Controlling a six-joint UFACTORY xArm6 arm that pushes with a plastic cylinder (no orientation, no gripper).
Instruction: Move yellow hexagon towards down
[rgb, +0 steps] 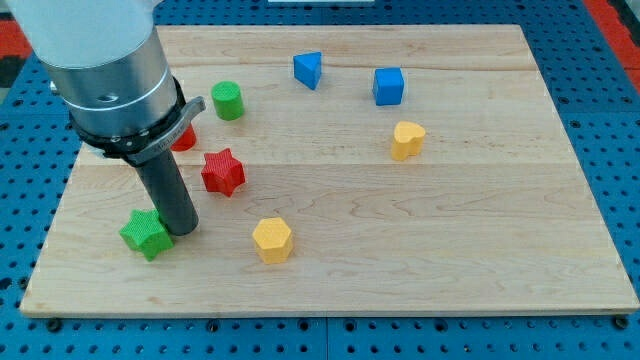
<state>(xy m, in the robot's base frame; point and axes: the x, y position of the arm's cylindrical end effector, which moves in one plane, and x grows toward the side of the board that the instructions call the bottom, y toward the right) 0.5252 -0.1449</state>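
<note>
Pale wooden board (480, 200), smooth-grained; matt yellow hexagon (272, 240).

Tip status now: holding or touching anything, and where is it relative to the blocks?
My tip: no pincer, holds nothing; right beside the green star, contact cannot be told. It is left of the yellow hexagon, apart.

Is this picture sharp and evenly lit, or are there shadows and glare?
Camera view: sharp and evenly lit; the yellow hexagon block and green star block cast only soft, short shadows on the pale wooden board; no glare; the dark rod's tip stays crisp.
</note>
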